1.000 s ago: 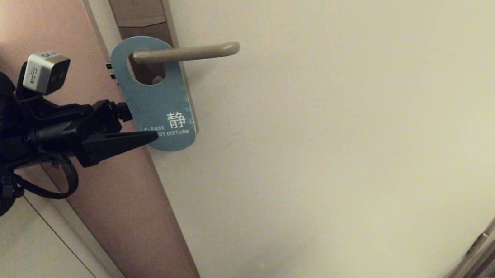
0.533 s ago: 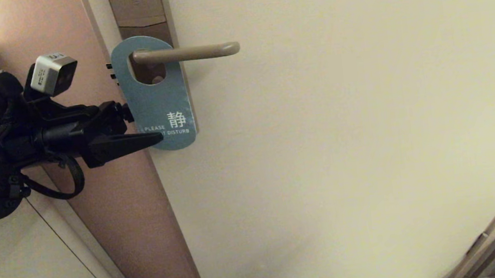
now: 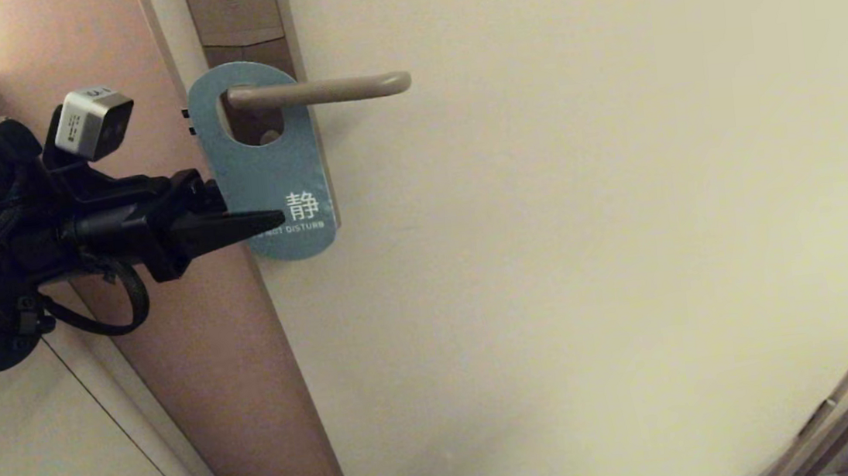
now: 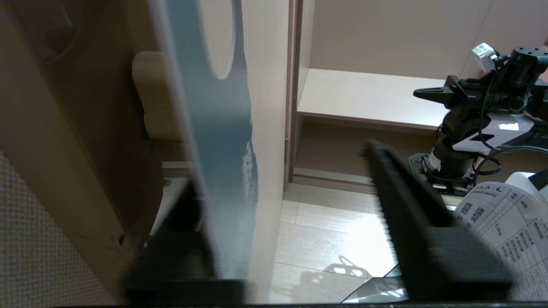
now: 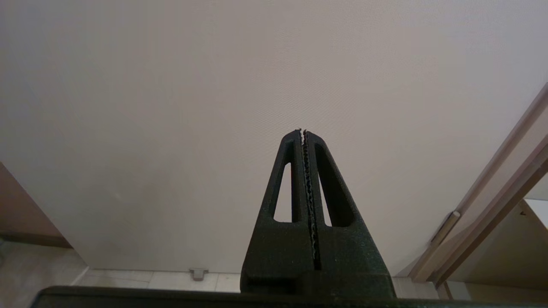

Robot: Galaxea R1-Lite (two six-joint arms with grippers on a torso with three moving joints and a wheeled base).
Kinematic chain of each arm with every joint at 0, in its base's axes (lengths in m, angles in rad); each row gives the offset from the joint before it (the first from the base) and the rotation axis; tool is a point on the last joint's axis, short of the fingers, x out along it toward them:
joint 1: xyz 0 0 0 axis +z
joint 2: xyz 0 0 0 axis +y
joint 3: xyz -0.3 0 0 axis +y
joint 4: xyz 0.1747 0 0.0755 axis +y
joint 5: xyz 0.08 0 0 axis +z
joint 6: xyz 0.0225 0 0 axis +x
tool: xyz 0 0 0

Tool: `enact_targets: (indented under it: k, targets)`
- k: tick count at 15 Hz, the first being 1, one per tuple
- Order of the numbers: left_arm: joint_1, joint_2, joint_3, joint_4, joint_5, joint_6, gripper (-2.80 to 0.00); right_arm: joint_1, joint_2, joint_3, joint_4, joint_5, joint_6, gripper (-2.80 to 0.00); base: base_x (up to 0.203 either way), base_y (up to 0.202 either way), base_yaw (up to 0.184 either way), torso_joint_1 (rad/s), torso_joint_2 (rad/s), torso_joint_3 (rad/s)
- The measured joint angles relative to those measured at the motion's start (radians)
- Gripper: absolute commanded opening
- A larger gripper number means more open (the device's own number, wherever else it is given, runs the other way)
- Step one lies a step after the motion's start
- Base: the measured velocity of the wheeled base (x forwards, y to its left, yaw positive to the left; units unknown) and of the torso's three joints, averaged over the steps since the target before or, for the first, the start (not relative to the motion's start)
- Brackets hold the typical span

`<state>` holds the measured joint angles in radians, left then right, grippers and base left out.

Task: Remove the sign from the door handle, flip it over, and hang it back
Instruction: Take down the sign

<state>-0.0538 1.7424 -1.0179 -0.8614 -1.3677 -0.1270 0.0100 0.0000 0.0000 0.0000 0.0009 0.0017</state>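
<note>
Head view: the left claw [image 3: 267,223] has advanced slightly, its dark finger now crossing the lower left of the flat teal card sign [image 3: 270,171], which hangs on the matte bronze-grey lever door handle [image 3: 320,90]; a grasp looks imminent.

Left wrist view: the left claw is open, the sign [image 4: 214,141] edge-on between its fingers [image 4: 411,205].

Right wrist view: the right claw [image 5: 303,131] is closed and empty, parked facing the pale door [image 5: 171,107].
</note>
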Motion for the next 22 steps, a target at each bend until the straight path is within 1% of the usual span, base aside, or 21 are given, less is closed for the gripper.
enact_targets:
  k: [12,15,19,20,21,22]
  targets:
    - [0.001,-0.048,0.007,-0.01,0.007,0.003,-2.8,0.0,0.0,0.0,0.0,0.001,0.0,-2.8,0.0,0.0,0.0,0.0,0.0,0.0]
    - [0.0,-0.078,0.016,-0.005,0.056,0.004,-2.8,0.0,0.0,0.0,0.0,0.0,0.0,-2.8,0.0,0.0,0.0,0.0,0.0,0.0]
    - [-0.002,-0.134,0.07,0.0,0.07,0.003,-2.8,0.0,0.0,0.0,0.0,0.0,0.0,-2.8,0.0,0.0,0.0,0.0,0.0,0.0]
    - [-0.004,-0.15,0.093,0.0,0.086,0.005,-2.8,0.0,0.0,0.0,0.0,0.001,0.0,-2.8,0.0,0.0,0.0,0.0,0.0,0.0]
    - [-0.01,-0.161,0.113,-0.002,0.123,0.01,-2.8,0.0,0.0,0.0,0.0,0.0,0.0,-2.8,0.0,0.0,0.0,0.0,0.0,0.0]
    - [-0.021,-0.17,0.125,-0.003,0.174,0.017,-2.8,0.001,0.0,0.0,0.0,0.0,0.0,-2.8,0.0,0.0,0.0,0.0,0.0,0.0]
